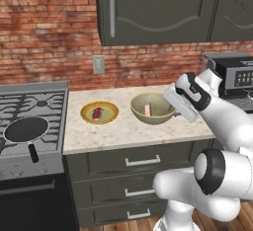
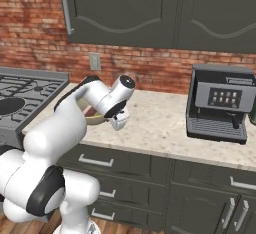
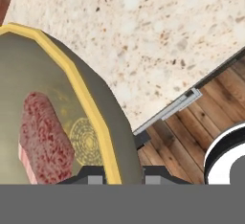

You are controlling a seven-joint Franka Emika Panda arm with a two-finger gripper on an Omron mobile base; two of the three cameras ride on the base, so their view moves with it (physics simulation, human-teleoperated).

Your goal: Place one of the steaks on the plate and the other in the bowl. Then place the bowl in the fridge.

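We pinch the bowl (image 3: 62,122) rim tight with our gripper (image 3: 123,173) at 3 o'clock — one steak (image 3: 43,137) inside, ready for the fridge.

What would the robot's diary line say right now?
gripper: shut on bowl rim | steaks: one in bowl, one on plate | bowl: on counter

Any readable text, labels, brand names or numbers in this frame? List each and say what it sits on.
None can be read.
Coffee machine: its dark front panel carries a row of small pale marks, too small and blurred to read.
Bowl: a faint round ornament inside, beside the steak; a pattern, not lettering.
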